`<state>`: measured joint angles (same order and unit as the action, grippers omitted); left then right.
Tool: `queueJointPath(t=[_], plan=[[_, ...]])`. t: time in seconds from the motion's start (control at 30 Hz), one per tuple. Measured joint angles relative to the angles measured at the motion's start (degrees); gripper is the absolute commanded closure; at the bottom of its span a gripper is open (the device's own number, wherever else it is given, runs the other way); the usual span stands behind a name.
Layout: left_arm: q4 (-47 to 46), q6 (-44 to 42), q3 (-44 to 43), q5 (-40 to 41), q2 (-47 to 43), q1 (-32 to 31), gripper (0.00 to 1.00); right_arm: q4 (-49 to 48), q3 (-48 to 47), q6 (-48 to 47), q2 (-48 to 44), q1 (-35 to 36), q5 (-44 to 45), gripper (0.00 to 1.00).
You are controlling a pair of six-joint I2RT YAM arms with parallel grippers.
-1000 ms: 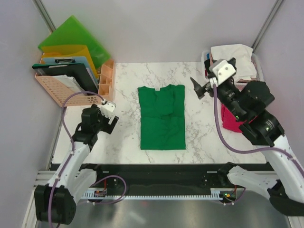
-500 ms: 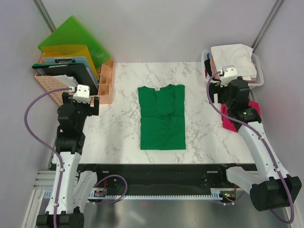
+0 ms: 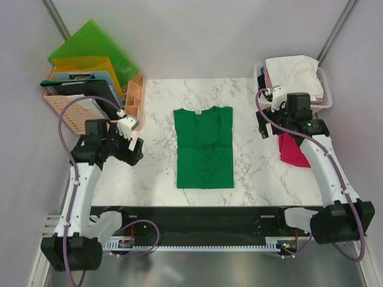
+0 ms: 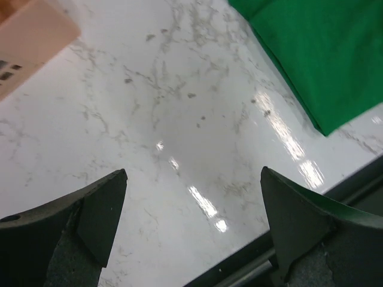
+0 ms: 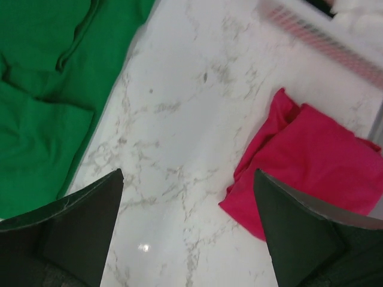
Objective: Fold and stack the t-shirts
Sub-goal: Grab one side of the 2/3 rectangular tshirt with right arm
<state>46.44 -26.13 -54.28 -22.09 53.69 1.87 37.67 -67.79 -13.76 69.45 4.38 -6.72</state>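
Flat deep green cloth tee (image 3: 204, 149) runs 12-to-6; left gripper (image 3: 133, 154) at its 9 o'clock, right gripper (image 3: 262, 124) at 2, looks nearer. Both gaping, empty.

Green t-shirt (image 3: 204, 147) lies folded mid-table; magenta one (image 3: 293, 150) lies folded at right.

Nope, no readable text, labels or numbers anywhere. The peach box (image 4: 33, 33) has a few dark marks, but they're too blurry to read.
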Motion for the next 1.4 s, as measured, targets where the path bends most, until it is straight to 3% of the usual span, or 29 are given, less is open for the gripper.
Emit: queueJointPath(t=[0.07, 0.2, 0.43, 0.5, 0.63, 0.77, 1.03, 1.17, 1.27, 1.4], plan=[[5.2, -3.0, -2.5, -3.5, 3.6, 0.0, 0.0, 4.7, -0.5, -2.8, 2.2, 0.0, -2.1, 0.09], [10.4, -6.9, -3.3, -4.8, 5.6, -1.8, 0.0, 13.9, -0.5, -9.4, 3.9, 0.0, -7.1, 0.08], [5.2, -9.3, 8.6, 7.1, -7.8, -17.6, 0.0, 20.9, 0.2, -17.0, 2.6, 2.8, -10.0, 0.1], [5.0, -9.3, 11.3, 8.3, -7.6, -20.2, 0.0, 22.2, 0.9, -17.8, 3.8, 5.3, -11.1, 0.1], [3.9, -8.1, 11.2, 7.4, 4.4, -21.2, 0.0, 23.9, 2.1, -18.1, 8.9, 8.7, -16.8, 0.09], [3.1, -5.3, 5.8, 1.7, 19.0, -21.2, 0.0, 24.5, 2.3, -18.2, 16.2, 8.9, -24.7, 0.16], [0.5, -0.9, -5.0, -11.6, 29.7, -21.2, 0.0, 25.3, 2.5, -19.0, 27.5, 9.9, -34.5, 0.23], [-0.2, -0.5, -3.8, -13.7, 31.5, -21.3, 0.0, 25.2, 2.9, -19.6, 27.2, 11.5, -33.3, 0.24], [-4.0, 0.1, 1.5, -11.1, 27.4, -21.4, 0.0, 21.9, 5.9, -19.3, 21.9, 14.8, -27.4, 0.09], [-8.7, 1.5, 6.8, -4.1, 21.1, -21.1, 0.0, 16.7, 11.3, -18.8, 9.9, 26.3, -17.0, 0.14]])
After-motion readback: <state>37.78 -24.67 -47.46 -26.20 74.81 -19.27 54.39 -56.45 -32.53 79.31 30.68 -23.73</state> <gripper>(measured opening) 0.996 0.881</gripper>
